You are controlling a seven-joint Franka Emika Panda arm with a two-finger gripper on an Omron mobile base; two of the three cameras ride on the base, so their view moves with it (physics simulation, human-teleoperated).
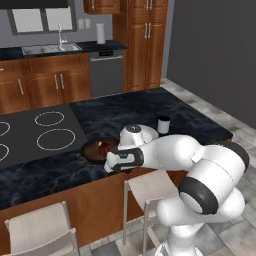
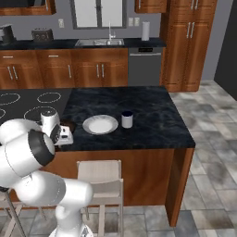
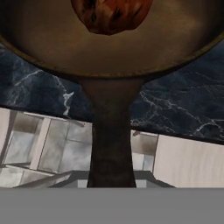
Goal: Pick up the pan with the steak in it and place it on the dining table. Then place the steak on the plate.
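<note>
The pan (image 1: pixel 94 149) sits on the dining table (image 1: pixel 150 112) at its near edge, just beside the dark cooktop (image 1: pixel 35 132). In the left base view most of the pan's rim and floor shows; the rest, with the whole handle, is covered by the arm's white wrist. In the right base view the pan (image 2: pixel 68 125) is a dark sliver past the wrist, close beside the plate (image 2: pixel 100 124). The steak (image 1: pixel 103 148) lies inside the pan, partly masked by the wrist in the left base view; in the hand view the steak (image 3: pixel 111 15) is cut off by the top edge.

The gripper (image 1: pixel 111 164) is at the table's near edge, on the handle side of the pan. In the hand view the handle runs straight from the pan's rim (image 3: pixel 109 48) down to the bottom centre, out over the table edge and the stools (image 3: pixel 188 162) below. The fingers show at the bottom of the hand view, one on each side of the handle, but whether the jaws are spread or pressed on the handle cannot be told.

The plate lies on the table beyond the pan, with a small cup (image 2: pixel 127 119) just beside it on the side away from the pan.
</note>
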